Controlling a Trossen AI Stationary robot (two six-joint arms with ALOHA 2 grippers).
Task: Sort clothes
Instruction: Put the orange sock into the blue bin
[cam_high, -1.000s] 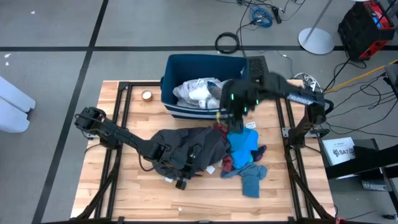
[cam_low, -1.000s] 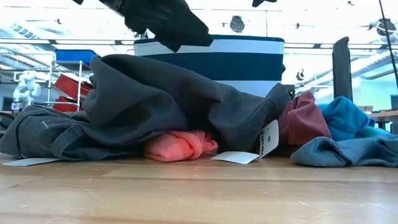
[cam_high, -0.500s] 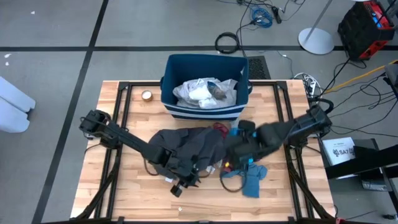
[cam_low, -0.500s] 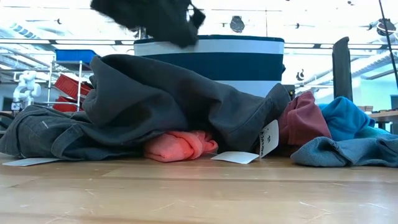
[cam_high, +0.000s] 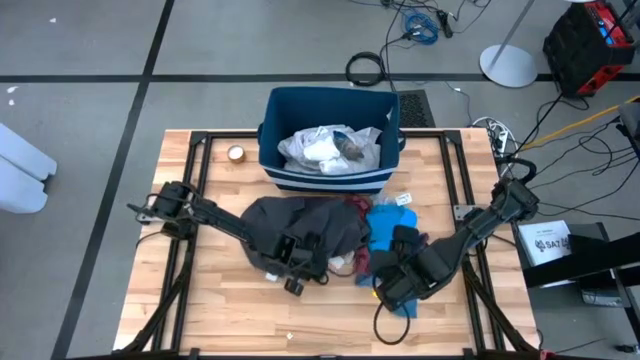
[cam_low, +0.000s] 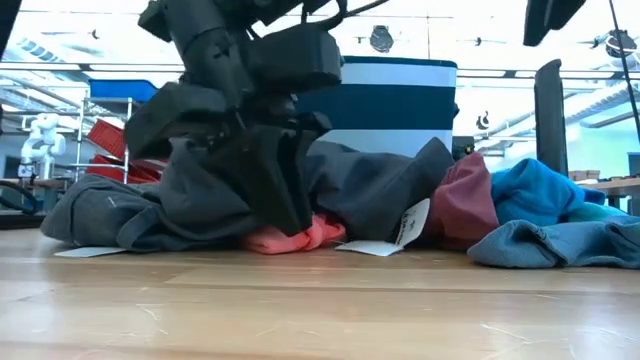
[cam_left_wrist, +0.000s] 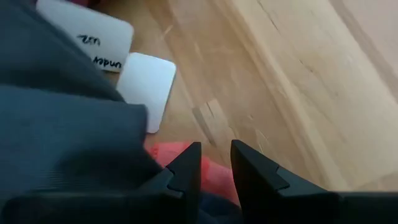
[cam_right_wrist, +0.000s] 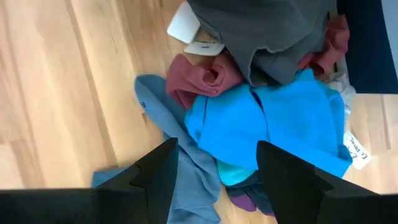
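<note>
A dark grey garment (cam_high: 320, 225) lies heaped mid-table, over a coral cloth (cam_low: 290, 238). To its right lie a maroon piece (cam_right_wrist: 199, 78), a bright blue piece (cam_right_wrist: 280, 124) and a small blue-grey piece (cam_right_wrist: 186, 168). White clothes (cam_high: 320, 145) fill the dark blue bin (cam_high: 275, 110). My left gripper (cam_left_wrist: 214, 152) points down at the grey garment's near edge, with a narrow gap between its fingers. My right gripper (cam_right_wrist: 217, 155) is half open and empty above the blue-grey piece, well clear of the table. My left gripper comes from above, pointing down, and is just in front of the near edge of the dark grey garment (cam_low: 230, 190). Grey cloth (cam_left_wrist: 93, 143) lies against the outer side of one finger. The coral cloth (cam_left_wrist: 214, 177) shows far back between the fingers; whether they pinch it, I cannot tell.
White paper tags (cam_left_wrist: 149, 81) lie on the wood beside the grey garment. A small tape roll (cam_high: 236, 153) sits left of the bin. Black frame rails (cam_high: 195, 200) run along both table sides. Bare wood (cam_high: 300, 330) lies toward the near edge.
My left gripper has come down from above the heap to just in front of the dark grey garment, whose near left part has bunched up and drawn in. My right gripper has swung from beside the bin toward the near edge, over the small blue pieces.
</note>
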